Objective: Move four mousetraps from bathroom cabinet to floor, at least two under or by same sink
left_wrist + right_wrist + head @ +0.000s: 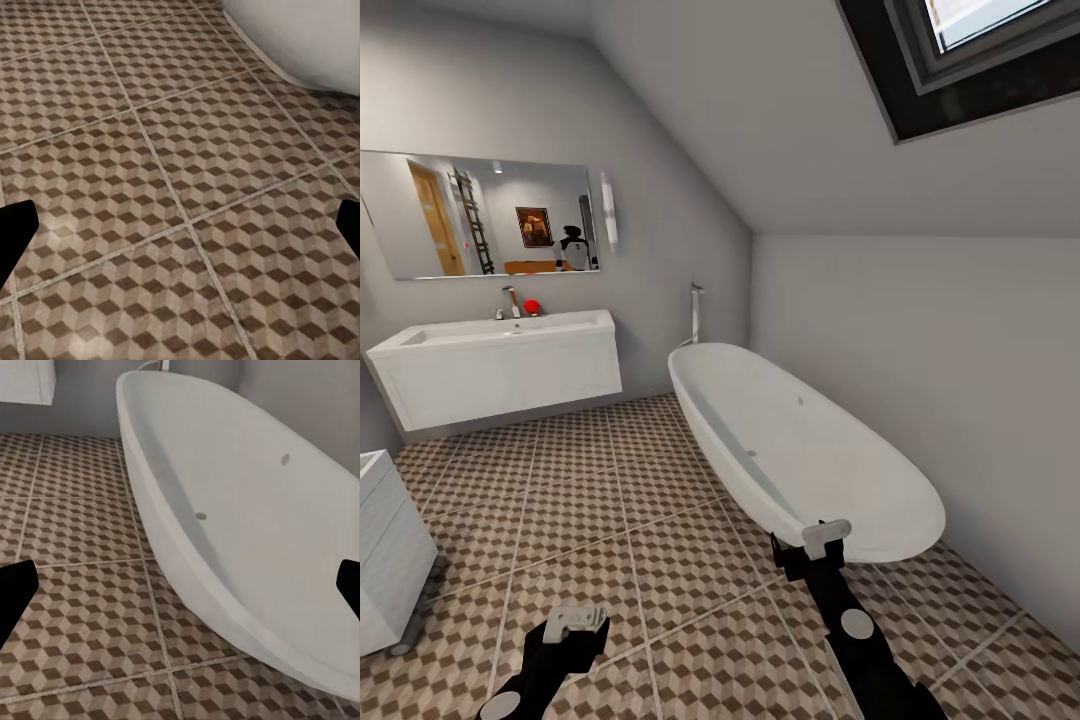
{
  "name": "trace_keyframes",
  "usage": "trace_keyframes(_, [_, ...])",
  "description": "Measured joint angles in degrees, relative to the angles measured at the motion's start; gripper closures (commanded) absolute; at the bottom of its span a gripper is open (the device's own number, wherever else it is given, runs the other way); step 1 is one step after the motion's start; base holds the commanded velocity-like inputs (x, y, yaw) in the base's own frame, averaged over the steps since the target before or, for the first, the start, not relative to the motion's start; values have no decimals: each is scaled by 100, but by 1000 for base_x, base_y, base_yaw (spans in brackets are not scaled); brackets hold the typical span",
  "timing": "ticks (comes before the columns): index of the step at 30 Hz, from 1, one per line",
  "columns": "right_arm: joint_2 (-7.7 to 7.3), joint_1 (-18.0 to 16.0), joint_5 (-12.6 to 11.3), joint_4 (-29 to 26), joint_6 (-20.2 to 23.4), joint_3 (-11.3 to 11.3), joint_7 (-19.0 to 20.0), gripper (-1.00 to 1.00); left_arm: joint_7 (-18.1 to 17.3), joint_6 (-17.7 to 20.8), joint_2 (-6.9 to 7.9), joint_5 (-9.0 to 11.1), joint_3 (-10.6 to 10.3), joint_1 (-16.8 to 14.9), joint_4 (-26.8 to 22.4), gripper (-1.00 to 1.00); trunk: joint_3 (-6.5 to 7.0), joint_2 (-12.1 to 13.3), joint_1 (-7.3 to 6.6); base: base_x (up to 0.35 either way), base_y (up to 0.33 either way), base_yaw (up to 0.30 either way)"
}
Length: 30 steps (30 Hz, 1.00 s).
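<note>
Overhead, sloped ceiling; below, cube-patterned bathroom floor [590,520], white bathtub [800,450], wall-hung bathroom sink [495,375], both grippers wide, empty.

You're looking at a bathroom floor [660,540] tiled in brown, beige and white cubes with pale grout. The bathtub [800,450] and bathroom sink [500,365] are white, the walls [920,340] grey, both arms [860,630] black.
</note>
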Motion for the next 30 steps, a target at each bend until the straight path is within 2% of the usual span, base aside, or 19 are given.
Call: trace_keyframes(30, [9,0,-1,-67,8,0,-3,-100,8,9,-17,0,-20,0,-160,-100,0,0,0,0,0,0])
